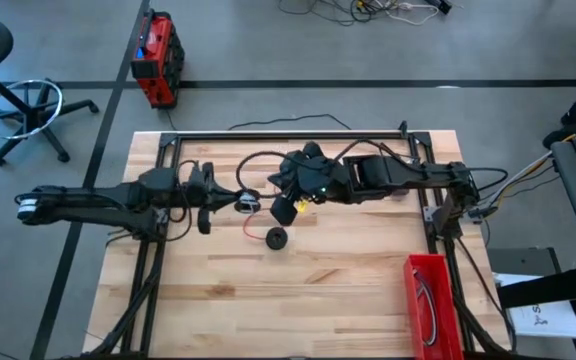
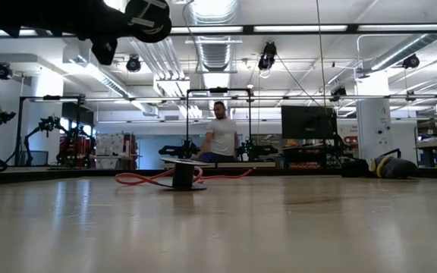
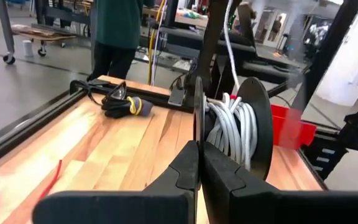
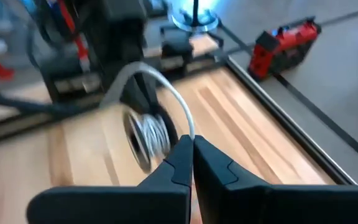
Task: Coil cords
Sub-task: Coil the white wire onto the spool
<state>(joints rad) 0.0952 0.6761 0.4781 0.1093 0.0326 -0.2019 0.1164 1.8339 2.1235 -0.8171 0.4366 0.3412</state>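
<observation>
A black spool (image 3: 253, 124) wound with the white cord (image 3: 229, 134) hangs above the table's middle, and my left gripper (image 3: 200, 163) is shut on it. From the spool the white cord arcs up to my right gripper (image 4: 192, 146), which is shut on it just to the spool's right (image 1: 286, 207). A second black spool (image 2: 182, 175) stands on its flange on the table, with the red cord (image 2: 146, 180) lying loose beside it. A black cord bundle (image 3: 118, 103) lies by the right rail. My left gripper pinches the edge of the spool's near flange (image 3: 197, 118) between its two fingers, coming level from the table's left. The spool is lifted clear of the table with its flanges upright. My right gripper pinches the white cord's free run (image 4: 190, 132) between its fingertips, a single strand. The cord curves from the fingers over to the spool (image 4: 146, 138) in a slack arc, clear of the table.
A red bin (image 1: 428, 300) holding cords stands at the table's near right corner. Black frame rails (image 1: 288, 134) run along the far edge and both sides. A person (image 2: 220, 133) stands in the room beyond the table.
</observation>
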